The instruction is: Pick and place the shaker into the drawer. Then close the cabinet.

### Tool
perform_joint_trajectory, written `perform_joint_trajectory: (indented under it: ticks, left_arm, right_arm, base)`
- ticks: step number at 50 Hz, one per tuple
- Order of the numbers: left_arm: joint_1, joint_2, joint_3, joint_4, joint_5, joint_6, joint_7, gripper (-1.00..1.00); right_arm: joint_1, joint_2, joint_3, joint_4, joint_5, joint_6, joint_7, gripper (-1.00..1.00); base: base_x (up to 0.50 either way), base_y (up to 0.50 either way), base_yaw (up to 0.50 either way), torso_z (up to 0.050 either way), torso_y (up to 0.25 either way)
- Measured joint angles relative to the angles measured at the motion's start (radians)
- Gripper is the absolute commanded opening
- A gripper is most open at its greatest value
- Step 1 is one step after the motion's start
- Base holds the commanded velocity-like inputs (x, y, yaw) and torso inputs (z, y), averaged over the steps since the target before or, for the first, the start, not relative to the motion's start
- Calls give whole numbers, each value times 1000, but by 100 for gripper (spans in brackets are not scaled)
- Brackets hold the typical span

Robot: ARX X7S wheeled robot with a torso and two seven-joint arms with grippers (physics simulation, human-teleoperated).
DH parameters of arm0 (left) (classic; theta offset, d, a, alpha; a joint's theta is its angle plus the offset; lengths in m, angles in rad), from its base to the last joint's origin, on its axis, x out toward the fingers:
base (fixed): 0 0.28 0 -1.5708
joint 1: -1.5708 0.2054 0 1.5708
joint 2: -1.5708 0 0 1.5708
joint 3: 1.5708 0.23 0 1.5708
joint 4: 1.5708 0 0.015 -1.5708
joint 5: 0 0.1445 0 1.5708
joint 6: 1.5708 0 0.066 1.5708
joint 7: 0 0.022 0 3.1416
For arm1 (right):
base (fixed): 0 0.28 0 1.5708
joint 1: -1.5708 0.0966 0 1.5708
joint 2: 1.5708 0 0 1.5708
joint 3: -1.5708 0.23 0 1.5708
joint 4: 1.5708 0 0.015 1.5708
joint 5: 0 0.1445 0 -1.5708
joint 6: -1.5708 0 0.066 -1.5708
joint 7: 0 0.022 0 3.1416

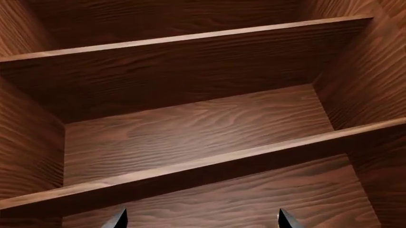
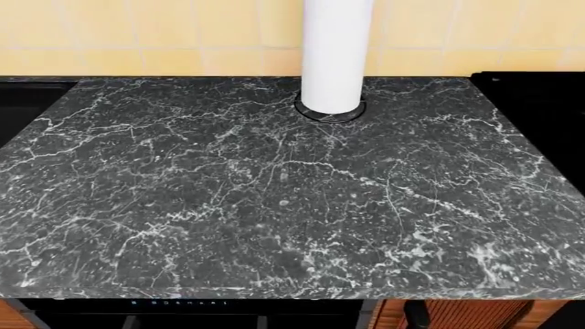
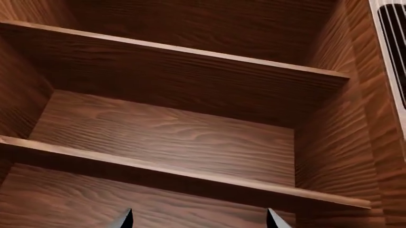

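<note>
The shaker shows in no view. The left wrist view looks into an open reddish-brown wooden cabinet with a grained back, with wooden boards crossing above and below it. My left gripper (image 1: 201, 220) is open over the wood, only its dark fingertips (image 1: 120, 220) showing, nothing between them. The right wrist view shows a similar wooden compartment (image 3: 165, 137). There my right gripper (image 3: 199, 220) is open and empty too. Neither gripper appears in the head view.
A black marble counter (image 2: 274, 199) fills the head view, with a tall white cylinder (image 2: 336, 55) on a black ring base at its back edge and a yellow tiled wall behind. Reddish-brown wood (image 2: 470, 315) shows below the counter's front right. A slotted pale panel (image 3: 390, 47) edges the right wrist view.
</note>
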Motion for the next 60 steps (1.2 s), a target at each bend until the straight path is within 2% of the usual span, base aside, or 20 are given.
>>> perform_joint_trajectory:
  ticks: [4, 25, 40, 48, 60]
  left_arm:
    - [-1, 0, 2, 3, -2, -3, -1, 100]
    - [-2, 0, 8, 3, -8, -9, -6, 100]
    - [-1, 0, 9, 2, -9, -10, -9, 100]
    - [-2, 0, 10, 4, -11, -12, -11, 100]
    - [0, 0, 12, 8, -10, -19, -12, 100]
  right_arm:
    - [1, 1, 0, 0, -4, 0, 1, 100]
    - [1, -1, -2, -2, -35, 2, -24, 100]
    - [1, 3, -1, -15, -26, -3, -25, 100]
    - [1, 1, -3, -21, -44, 2, -38, 100]
    - [0, 3, -2, -33, -43, 10, -44, 100]
  base:
    - [78, 0, 0, 0, 0]
    - [500, 1, 0, 0, 1]
    - [0, 0, 0, 0, 1]
    - [427, 1, 0, 0, 0]
    - [0, 0, 0, 0, 1]
